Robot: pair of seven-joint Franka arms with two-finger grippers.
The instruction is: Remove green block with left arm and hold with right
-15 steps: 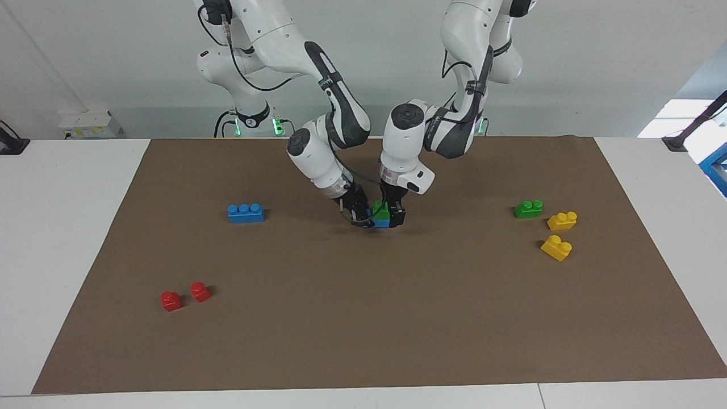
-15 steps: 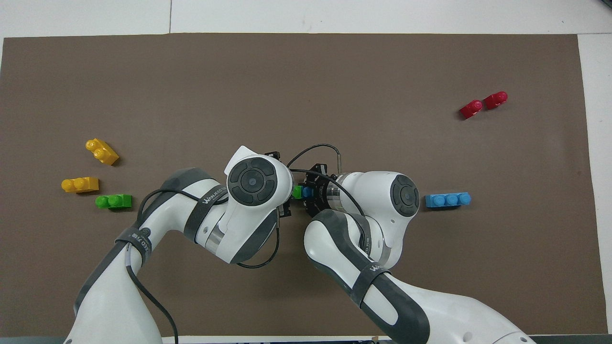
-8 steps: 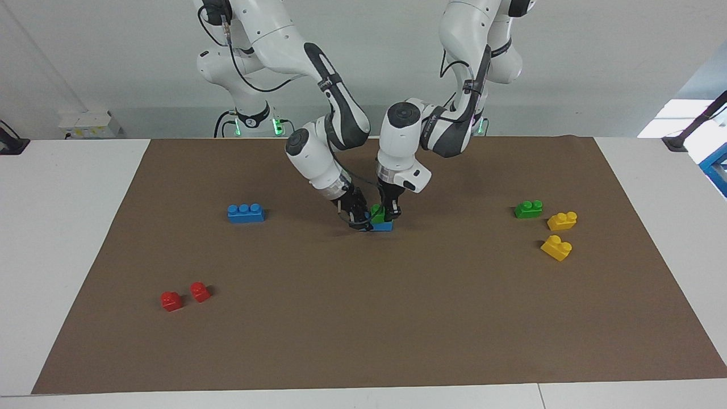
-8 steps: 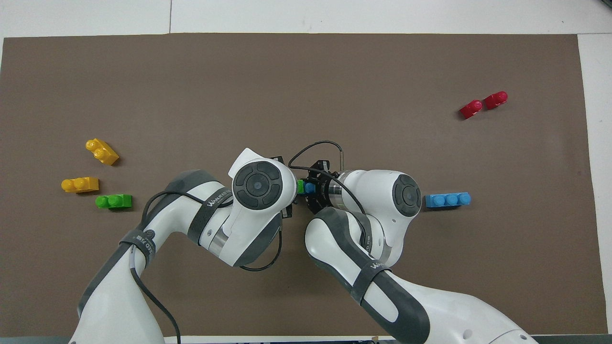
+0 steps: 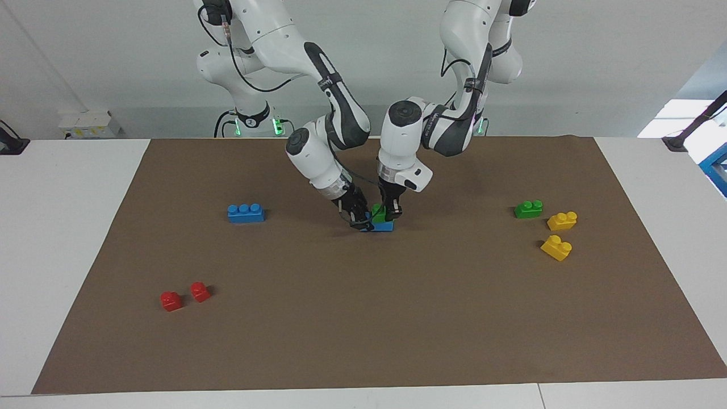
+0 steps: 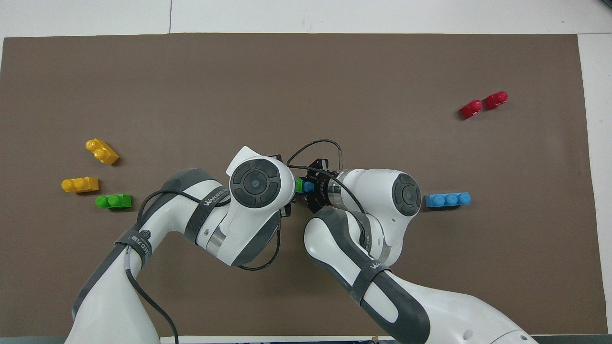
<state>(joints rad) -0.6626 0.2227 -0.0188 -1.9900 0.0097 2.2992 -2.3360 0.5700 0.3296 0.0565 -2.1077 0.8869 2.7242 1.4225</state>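
Note:
In the middle of the brown mat a green block (image 5: 378, 213) sits on top of a blue brick (image 5: 383, 226). My left gripper (image 5: 388, 212) comes down from above and is shut on the green block. My right gripper (image 5: 361, 221) reaches in slantwise from the right arm's end and is shut on the blue brick's end. In the overhead view only a sliver of the green block (image 6: 298, 185) and one blue stud (image 6: 308, 186) show between the two wrists. The left gripper's fingers are hidden there under its wrist.
A second green block (image 5: 528, 209) and two yellow bricks (image 5: 562, 220) (image 5: 556, 247) lie toward the left arm's end. A loose blue three-stud brick (image 5: 245, 213) and two small red bricks (image 5: 171, 300) (image 5: 200, 291) lie toward the right arm's end.
The left gripper's fingers have closed onto the green block, and its wrist has shifted slightly toward the right arm. The right gripper has kept its hold on the blue brick.

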